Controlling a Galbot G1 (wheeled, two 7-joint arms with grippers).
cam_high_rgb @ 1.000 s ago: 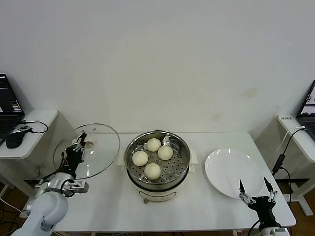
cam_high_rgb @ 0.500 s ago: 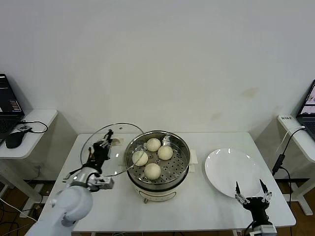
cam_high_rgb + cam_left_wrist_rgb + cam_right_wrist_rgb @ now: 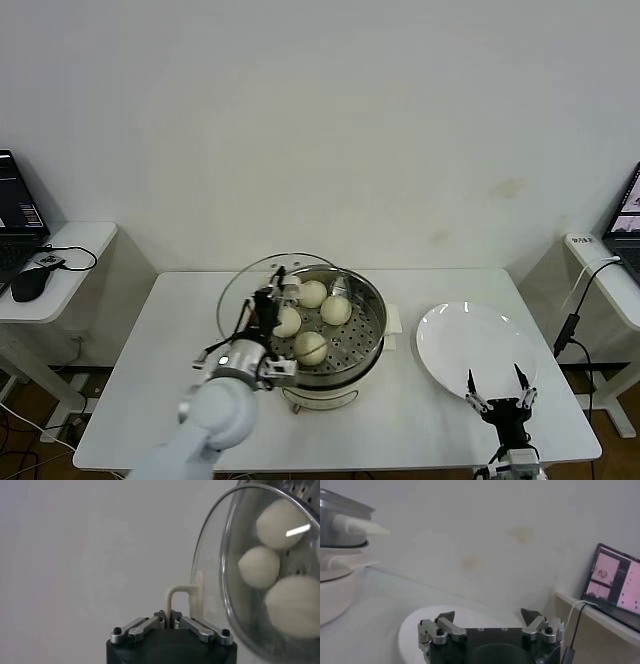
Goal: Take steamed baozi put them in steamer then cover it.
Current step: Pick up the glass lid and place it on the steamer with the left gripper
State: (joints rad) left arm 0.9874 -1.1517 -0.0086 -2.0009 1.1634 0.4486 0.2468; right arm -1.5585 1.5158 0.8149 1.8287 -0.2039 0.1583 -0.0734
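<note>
Several cream-white baozi (image 3: 336,310) lie on the perforated tray of the steel steamer (image 3: 372,302), which stands mid-table on its cream base. My left gripper (image 3: 271,302) is shut on the cream bar handle (image 3: 172,594) of the glass cover (image 3: 238,292). It holds the cover roughly level over the steamer's left rim. In the left wrist view the left gripper (image 3: 170,615) pinches the handle, and baozi (image 3: 258,566) show through the cover (image 3: 227,600). My right gripper (image 3: 497,386) hovers open and empty at the table's front right. The right wrist view shows the right gripper (image 3: 488,614) with its jaws wide apart.
A bare white plate (image 3: 470,335) lies right of the steamer, just beyond the right gripper. Side tables flank the main table: the left one (image 3: 75,245) carries a laptop and mouse, the right one a laptop (image 3: 615,580) with a cable.
My left arm has carried the cover rightward from beyond the table's left edge to the steamer's left rim. The right gripper has drifted slightly left, still open.
</note>
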